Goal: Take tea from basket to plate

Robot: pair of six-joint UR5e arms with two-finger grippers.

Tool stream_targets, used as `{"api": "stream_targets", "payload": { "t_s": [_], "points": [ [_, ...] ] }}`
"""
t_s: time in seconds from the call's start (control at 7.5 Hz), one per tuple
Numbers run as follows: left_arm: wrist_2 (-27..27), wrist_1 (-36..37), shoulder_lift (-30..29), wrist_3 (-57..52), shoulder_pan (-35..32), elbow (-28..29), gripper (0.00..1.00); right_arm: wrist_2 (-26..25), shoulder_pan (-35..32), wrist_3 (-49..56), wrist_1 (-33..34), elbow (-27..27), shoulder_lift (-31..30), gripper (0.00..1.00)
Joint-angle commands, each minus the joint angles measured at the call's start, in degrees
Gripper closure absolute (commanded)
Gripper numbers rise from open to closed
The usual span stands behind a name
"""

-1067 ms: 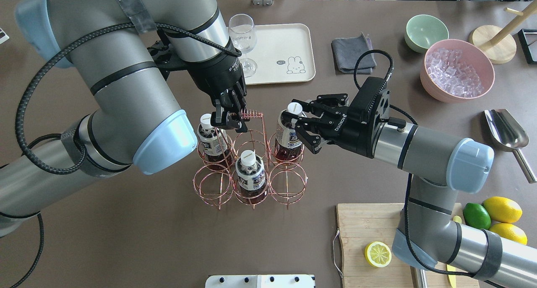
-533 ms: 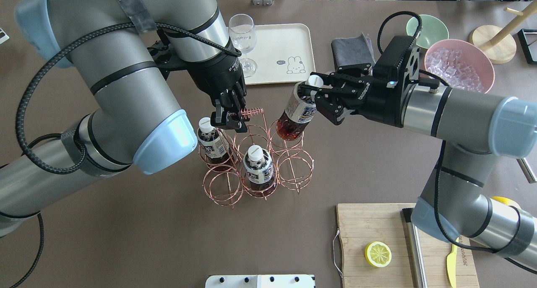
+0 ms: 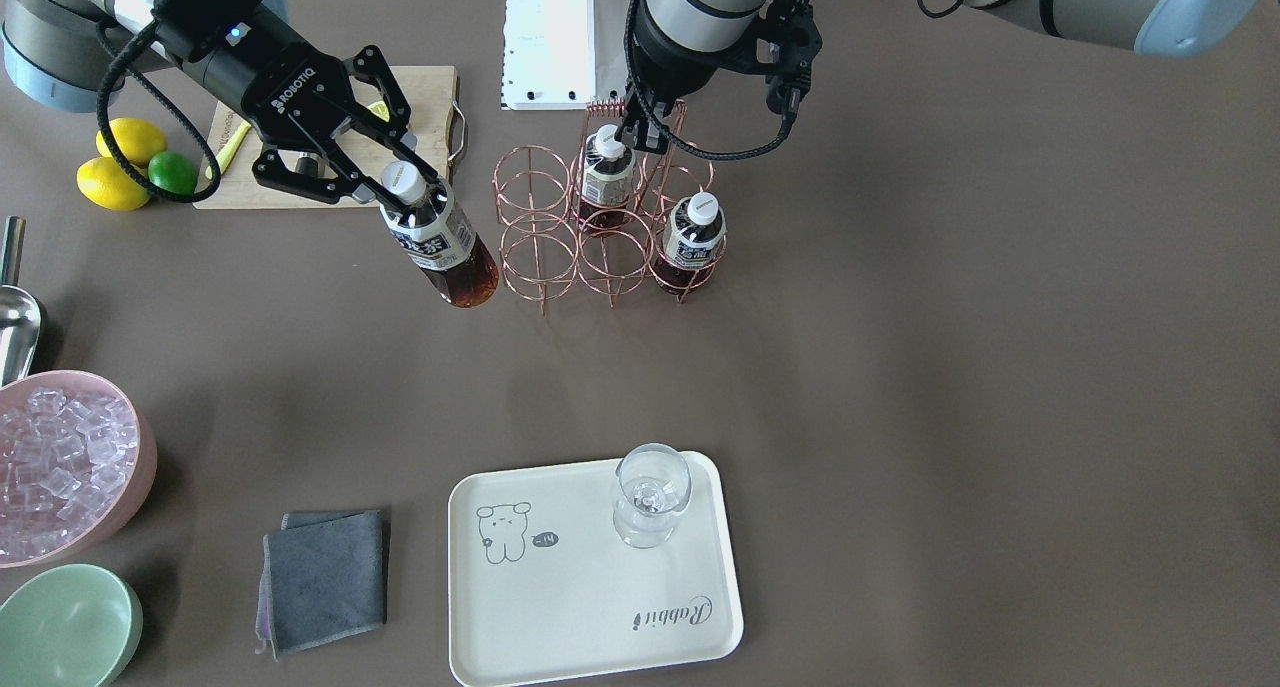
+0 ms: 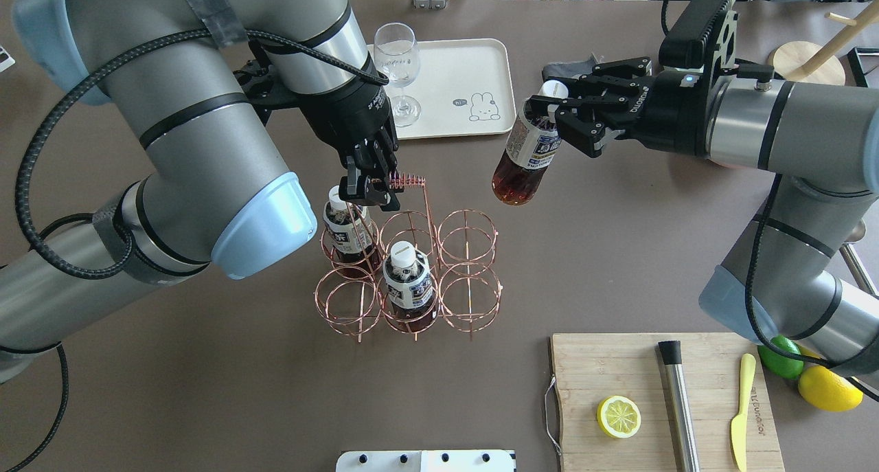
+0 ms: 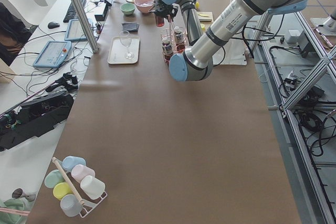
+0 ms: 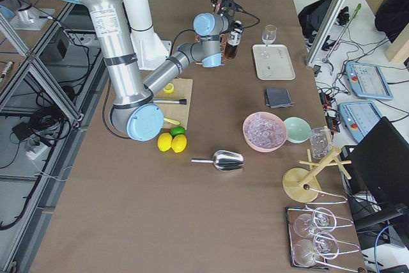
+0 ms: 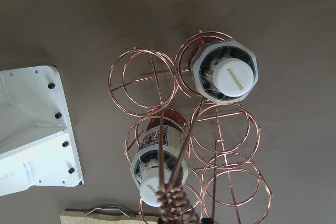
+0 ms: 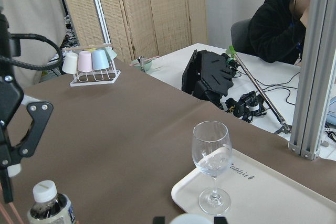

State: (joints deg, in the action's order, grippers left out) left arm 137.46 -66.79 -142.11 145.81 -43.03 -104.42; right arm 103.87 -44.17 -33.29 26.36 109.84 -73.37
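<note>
My right gripper (image 4: 553, 111) is shut on the neck of a tea bottle (image 4: 525, 157) and holds it tilted in the air, right of the basket (image 4: 430, 214) and near the plate's (image 4: 474, 66) front right corner. It also shows in the front-facing view (image 3: 440, 245). My left gripper (image 4: 374, 187) is shut on the basket's coiled handle (image 4: 410, 179). Two more tea bottles (image 4: 347, 228) (image 4: 408, 279) stand in the basket's rings. A wine glass (image 4: 398, 63) stands on the plate.
A grey cloth (image 3: 325, 577), a pink bowl of ice (image 3: 60, 467) and a green bowl (image 3: 65, 627) lie beside the plate. A cutting board (image 4: 618, 362) with a lemon half (image 4: 618, 417), a knife and a metal rod is at the front right.
The right gripper lifted the tea bottle out of the basket's far right ring and carried it up and away toward the plate. The basket shifted slightly. The left gripper stayed on the handle.
</note>
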Motion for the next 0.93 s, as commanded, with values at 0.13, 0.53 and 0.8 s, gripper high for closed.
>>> {"api": "stream_targets", "payload": {
  "t_s": [0.13,0.53,0.8],
  "points": [
    [1.7,6.0,0.3,-1.7,-4.5,-3.1,1.0,-0.2,-1.9,1.6,-0.3,-7.8,3.6,1.0],
    [3.3,22.0,0.8,-19.3,-14.9,-6.9,1.0,-0.9,-6.1,1.7,-4.9,-23.3,14.1,1.0],
    [3.3,28.6,3.2,-30.5,-22.2,-6.9,1.0,-4.6,-6.9,1.3,-7.6,-33.0,20.9,1.0]
  ]
}}
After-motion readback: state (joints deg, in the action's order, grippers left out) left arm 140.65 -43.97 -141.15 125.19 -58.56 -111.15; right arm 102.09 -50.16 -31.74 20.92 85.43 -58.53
